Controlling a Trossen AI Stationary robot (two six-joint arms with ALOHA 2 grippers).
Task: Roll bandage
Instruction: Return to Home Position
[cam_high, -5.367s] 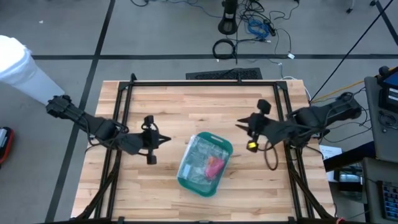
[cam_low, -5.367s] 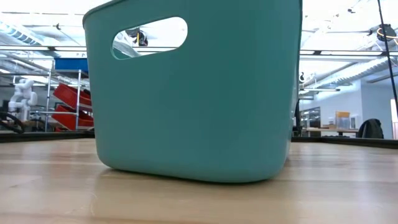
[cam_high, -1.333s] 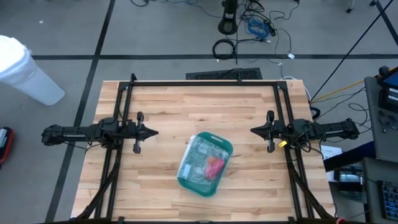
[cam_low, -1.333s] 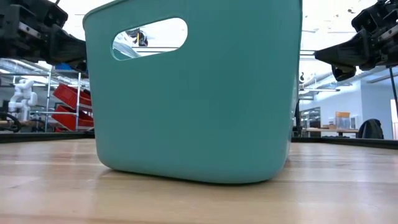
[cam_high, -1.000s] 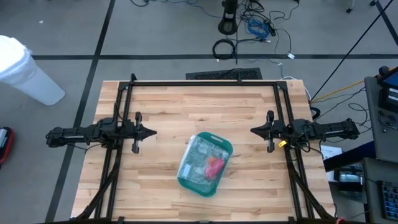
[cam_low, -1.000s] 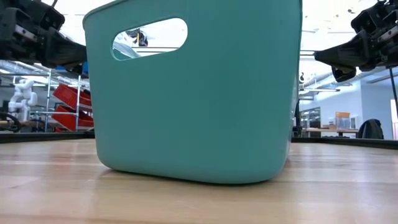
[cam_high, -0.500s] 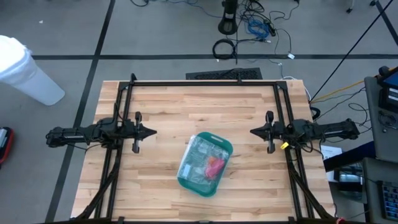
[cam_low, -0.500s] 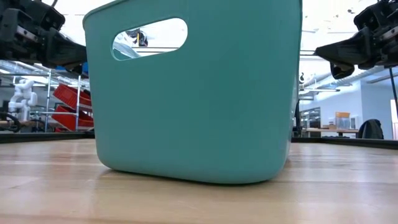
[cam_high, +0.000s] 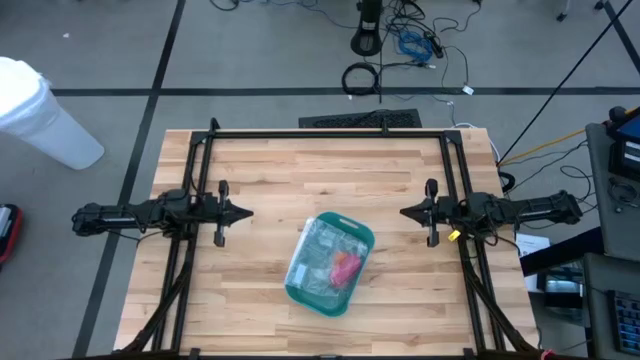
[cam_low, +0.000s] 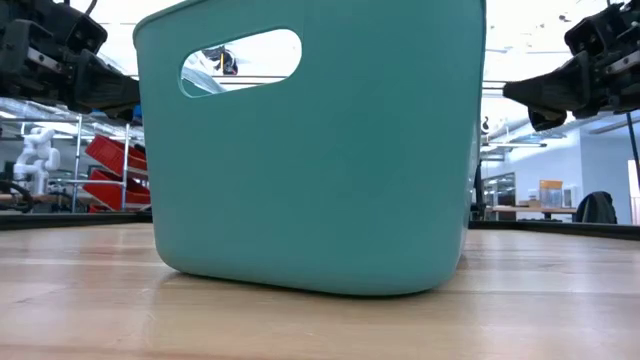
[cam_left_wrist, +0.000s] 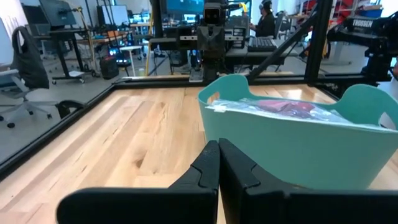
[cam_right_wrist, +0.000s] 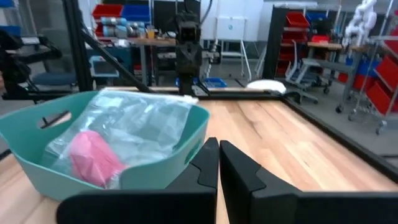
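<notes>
1. A teal bin stands near the middle of the wooden table; a clear zip bag lies inside it.
2. The bandage shows as a pink lump inside the bag.
3. The left gripper hangs level over the table's left side, the right gripper over its right; they point toward each other, both apart from the bin; each pair of fingers is pressed together, holding nothing.

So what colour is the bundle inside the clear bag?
The bundle is pink, clearest in the right wrist view.
</notes>
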